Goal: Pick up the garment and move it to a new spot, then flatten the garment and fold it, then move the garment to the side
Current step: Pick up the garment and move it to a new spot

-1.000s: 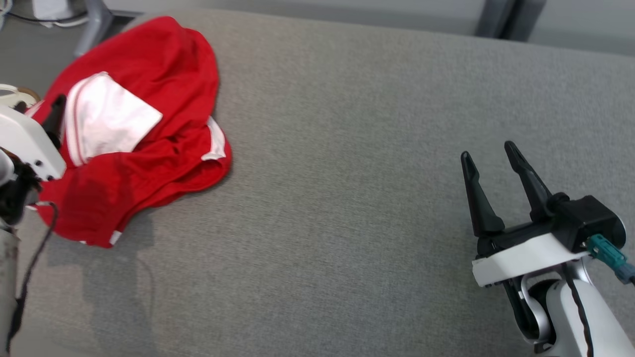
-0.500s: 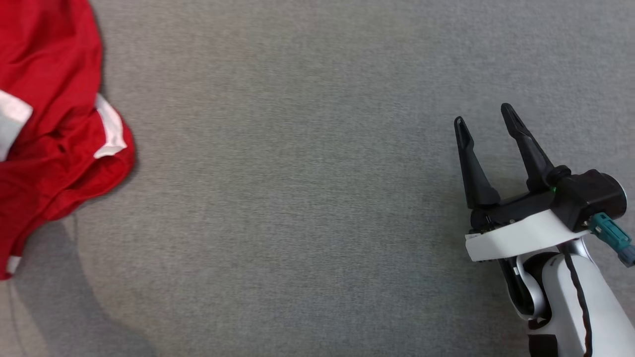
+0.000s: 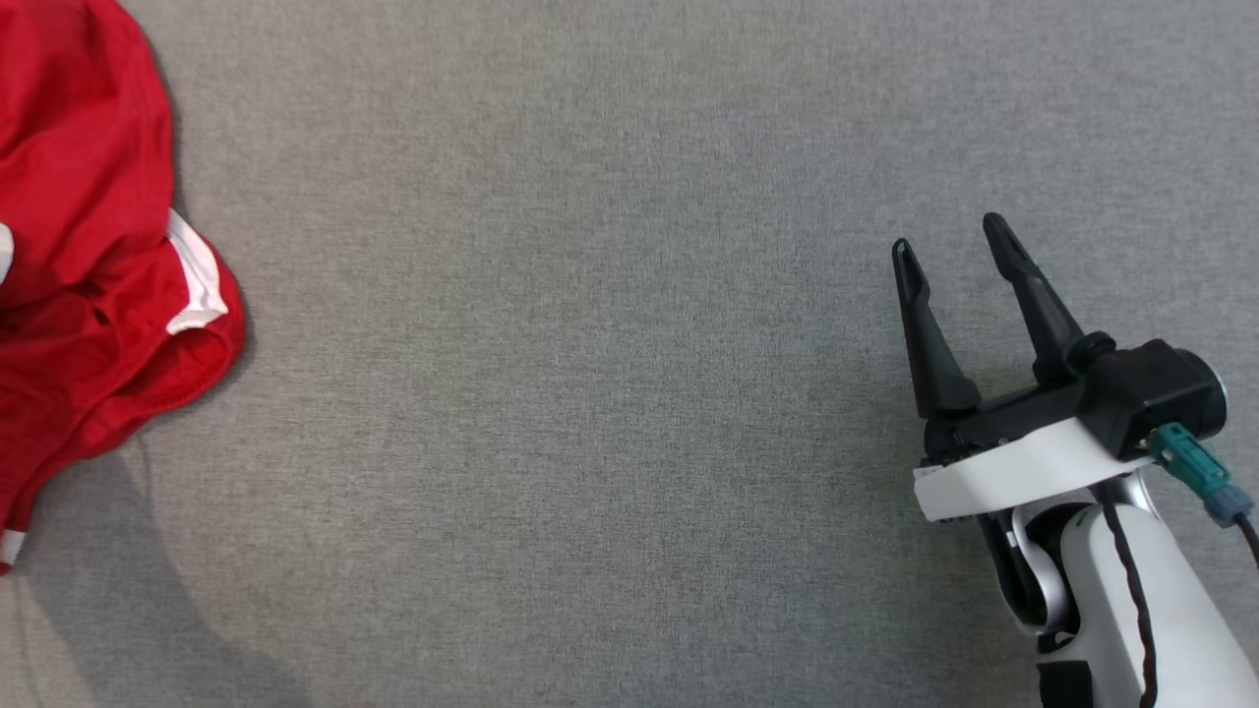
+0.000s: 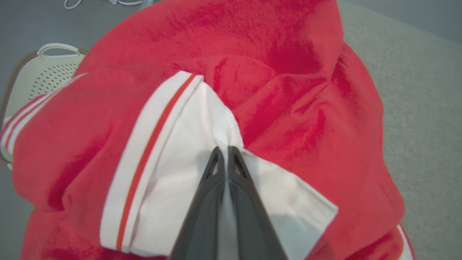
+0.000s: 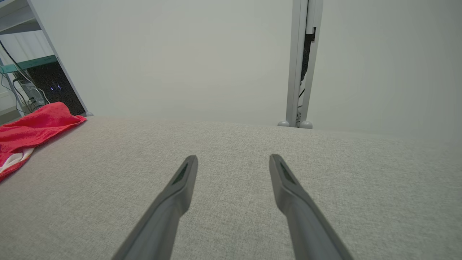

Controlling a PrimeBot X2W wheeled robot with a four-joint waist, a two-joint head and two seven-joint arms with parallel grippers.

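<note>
**On the grey surface: red garment pinched at the left**

Across the grey cloth-covered surface (image 3: 610, 393), the crumpled red garment (image 3: 89, 197) lay at the far left of the head view. It was well apart from the right gripper (image 3: 948, 234), whose two fingers stood spread wide with nothing between them. The left gripper (image 4: 226, 150) had its fingers pressed together on the garment's white panel (image 4: 173, 173), the cloth puckering at their tips.

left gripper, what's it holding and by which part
The left gripper is shut on the garment, pinching a fold of its white panel. The right gripper is open, holding nothing.
</note>
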